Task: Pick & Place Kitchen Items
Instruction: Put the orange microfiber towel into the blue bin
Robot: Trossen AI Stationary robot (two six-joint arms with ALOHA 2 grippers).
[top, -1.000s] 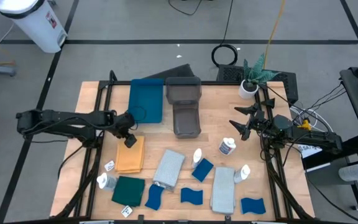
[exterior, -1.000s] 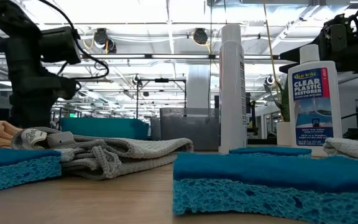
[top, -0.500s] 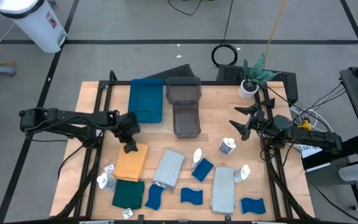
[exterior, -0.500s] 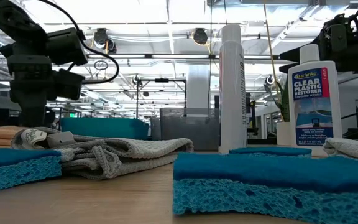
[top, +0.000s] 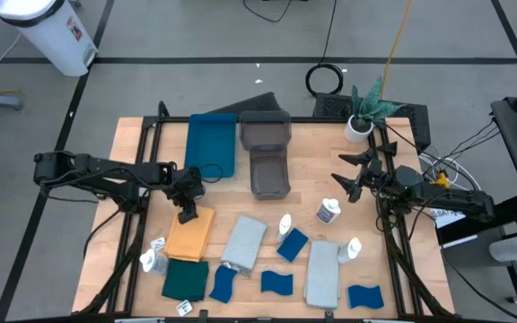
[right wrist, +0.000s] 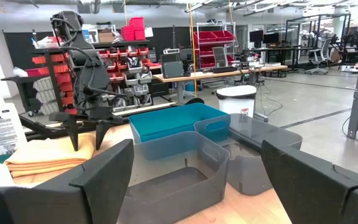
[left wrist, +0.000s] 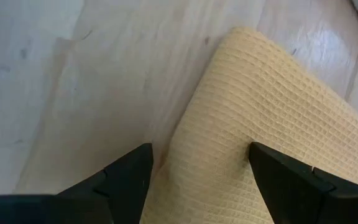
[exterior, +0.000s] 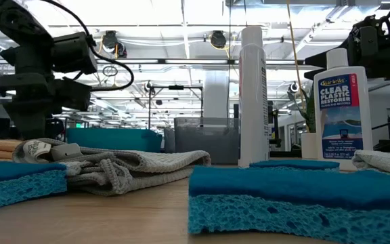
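My left gripper stands open, pointing steeply down over the far corner of the folded orange cloth. In the left wrist view one finger is over the cloth and the other over bare wood beside its edge. Two grey cloths, a dark green cloth, several blue sponges and white bottles lie or stand on the table. My right gripper waits open and level at the table's right side. My left gripper comes from above with its open fingers astride the orange cloth's far corner. I cannot tell whether the fingertips touch the cloth or the table. The cloth lies flat on the wood.
A blue tray and two grey bins stand at the far middle of the table. A potted plant stands at the far right corner. Bare wood shows to the left of the orange cloth.
My left gripper has sunk, shifted a little toward the table's near edge and rolled about its own axis, ending at the orange cloth's far corner. Its fingers have stayed open. The orange cloth, bumped up at first in the low view, now lies flat.
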